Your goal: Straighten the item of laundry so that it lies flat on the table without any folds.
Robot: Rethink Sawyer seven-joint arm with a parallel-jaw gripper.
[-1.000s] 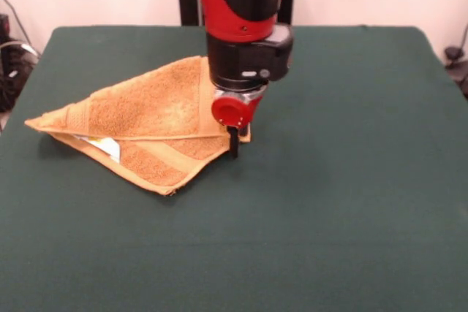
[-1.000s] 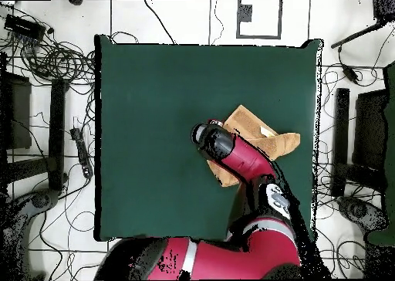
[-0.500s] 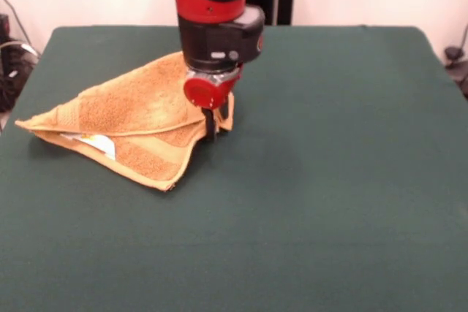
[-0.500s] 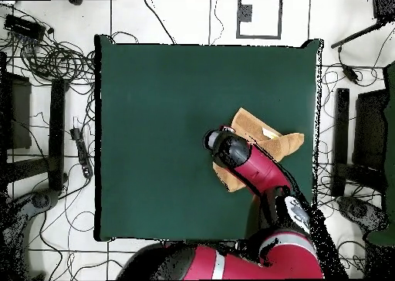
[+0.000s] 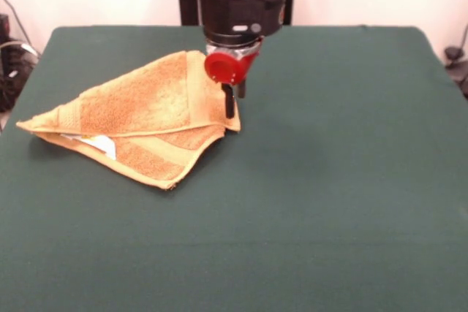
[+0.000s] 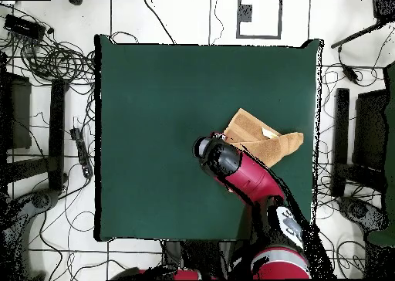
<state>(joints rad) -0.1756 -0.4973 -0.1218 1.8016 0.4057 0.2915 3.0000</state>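
From the front, the golden-orange terry hand towel point(image 5: 139, 126) lies folded over itself in a rough triangle on the left half of the dark green felt surface point(image 5: 351, 202), its white tag point(image 5: 102, 144) peeking from between the layers, and the pincer point(image 5: 231, 101) hangs just above the towel's right corner, having just risen from that corner, though I cannot tell whether its tips are spread or closed. From overhead, the red arm hides part of the towel point(image 6: 266, 143), which sits towards the surface's point(image 6: 154, 100) right edge, with tangled cables point(image 6: 46, 58) on the tiled floor all round
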